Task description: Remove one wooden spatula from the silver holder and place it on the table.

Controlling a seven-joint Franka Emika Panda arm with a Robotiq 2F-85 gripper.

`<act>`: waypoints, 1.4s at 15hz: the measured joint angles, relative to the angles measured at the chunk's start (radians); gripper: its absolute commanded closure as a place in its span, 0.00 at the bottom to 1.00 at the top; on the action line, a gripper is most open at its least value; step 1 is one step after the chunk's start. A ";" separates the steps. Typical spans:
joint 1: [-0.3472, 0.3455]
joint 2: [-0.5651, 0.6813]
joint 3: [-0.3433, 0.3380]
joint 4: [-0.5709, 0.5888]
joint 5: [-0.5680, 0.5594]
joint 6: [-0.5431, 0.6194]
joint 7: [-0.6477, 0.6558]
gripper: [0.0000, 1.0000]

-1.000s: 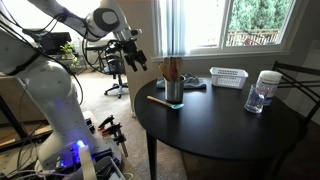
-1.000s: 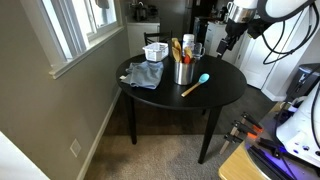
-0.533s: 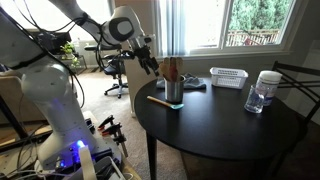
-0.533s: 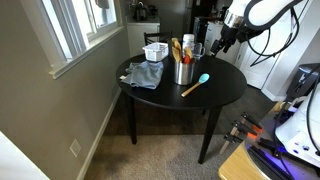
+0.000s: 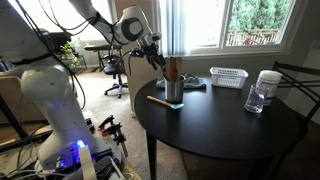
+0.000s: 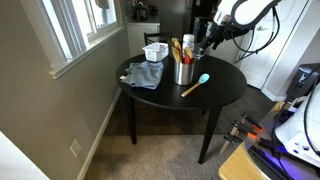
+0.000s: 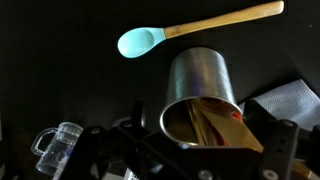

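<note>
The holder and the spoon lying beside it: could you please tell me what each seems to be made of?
Holder: metal, probably brushed steel, given its soft grey sheen. Spoon: pale matte wooden handle; smooth light-blue head, possibly silicone.

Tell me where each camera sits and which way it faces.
In an exterior view: sits low beside the white arm, faces across the table to the windows; gripper by the silver holder.
In an exterior view: sits high, faces down past the cloth, windows on picture-left; arm enters top right.
Wrist view: faces down into the holder, turquoise-headed spoon beyond; gripper parts along the bottom edge.
Both exterior views share holder, gripper, white basket.
</note>
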 measured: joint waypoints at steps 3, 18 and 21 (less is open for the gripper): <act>0.003 0.085 0.002 0.080 -0.046 0.000 0.039 0.00; 0.214 0.090 -0.056 0.189 0.077 -0.202 -0.134 0.00; 0.172 0.097 -0.061 0.197 -0.021 -0.192 -0.059 0.00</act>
